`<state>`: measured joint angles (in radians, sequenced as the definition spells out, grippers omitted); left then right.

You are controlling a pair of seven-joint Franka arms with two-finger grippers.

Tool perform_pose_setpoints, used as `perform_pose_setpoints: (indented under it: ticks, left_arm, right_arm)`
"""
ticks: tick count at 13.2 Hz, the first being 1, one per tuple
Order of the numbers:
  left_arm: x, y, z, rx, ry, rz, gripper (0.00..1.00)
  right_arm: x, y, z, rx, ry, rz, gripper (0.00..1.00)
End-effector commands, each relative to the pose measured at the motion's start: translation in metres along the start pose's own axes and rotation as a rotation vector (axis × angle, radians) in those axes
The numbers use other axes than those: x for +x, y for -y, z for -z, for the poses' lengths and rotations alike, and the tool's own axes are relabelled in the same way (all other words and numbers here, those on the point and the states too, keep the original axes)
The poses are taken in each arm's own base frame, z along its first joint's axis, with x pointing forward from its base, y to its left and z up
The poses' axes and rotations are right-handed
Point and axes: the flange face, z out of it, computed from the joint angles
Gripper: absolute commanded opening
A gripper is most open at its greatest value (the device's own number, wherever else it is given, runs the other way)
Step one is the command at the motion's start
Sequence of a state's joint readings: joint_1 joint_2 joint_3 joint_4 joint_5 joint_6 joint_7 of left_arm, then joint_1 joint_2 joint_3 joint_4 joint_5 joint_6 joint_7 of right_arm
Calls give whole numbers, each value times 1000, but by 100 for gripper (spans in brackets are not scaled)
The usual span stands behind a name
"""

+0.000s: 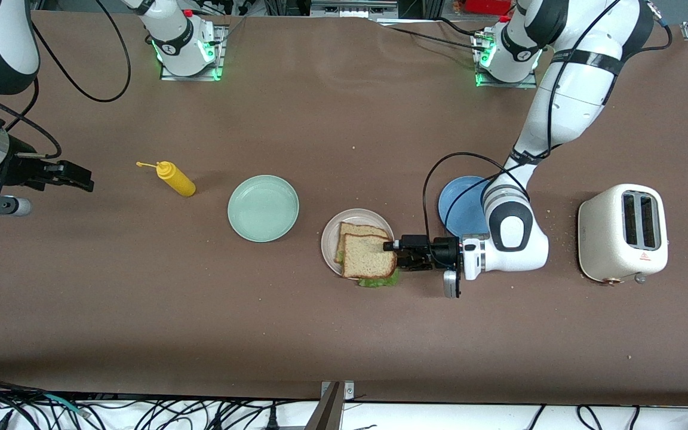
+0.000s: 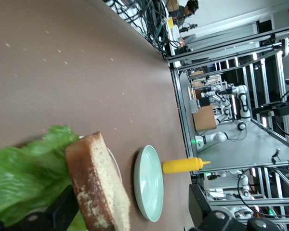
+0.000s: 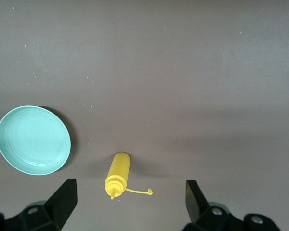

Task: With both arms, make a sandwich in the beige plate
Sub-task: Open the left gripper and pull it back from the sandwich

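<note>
The beige plate (image 1: 327,239) lies mid-table with the sandwich on it. A speckled top slice (image 1: 368,255) lies askew over a lower slice (image 1: 359,230), and green lettuce (image 1: 377,280) sticks out at the edge nearer the camera. My left gripper (image 1: 393,254) lies low and level at the plate's rim toward the left arm's end. It is open, with its fingers astride the top slice's edge. The left wrist view shows that slice (image 2: 94,183) and lettuce (image 2: 24,173) close up between the wide jaws of the left gripper (image 2: 132,197). My right gripper (image 1: 81,179) waits open in the air at the right arm's end of the table.
A mint green plate (image 1: 263,208) sits beside the beige one toward the right arm's end. A yellow squeeze bottle (image 1: 177,179) stands upright next to that. A blue plate (image 1: 460,206) lies partly under the left arm. A white toaster (image 1: 622,233) stands at the left arm's end.
</note>
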<state>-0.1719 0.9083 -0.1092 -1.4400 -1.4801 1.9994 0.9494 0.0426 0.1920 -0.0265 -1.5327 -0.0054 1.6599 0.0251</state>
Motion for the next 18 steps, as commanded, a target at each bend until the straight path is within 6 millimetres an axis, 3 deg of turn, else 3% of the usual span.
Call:
perform_pose_setpoints:
  ticks: [1,4,7,9,11,14,18]
  left_arm:
    - [9,-15,11,23,-39,-29,100]
    - [14,-9,32,20,-73,2,100]
    - [27,-22,61,84,-110,22,100]
    - [36,-47,84,175,-85,69,100]
    - [49,-82,127,373,-21,130,100]
    - [55,-127,156,704,52,215,100]
    - [50,-161,201,1005,132,227,100]
  right_arm:
    - [-7,-1,3,-5,-5,3,100]
    - [-7,-1,3,-5,-5,5,100]
    - [-7,-1,3,-5,-5,5,100]
    - [-7,-1,3,-5,-5,5,100]
    - [-7,-1,3,-3,-5,5,100]
    - [-7,-1,3,-9,-4,5,100]
    - [-7,-2,3,-11,-2,5,100]
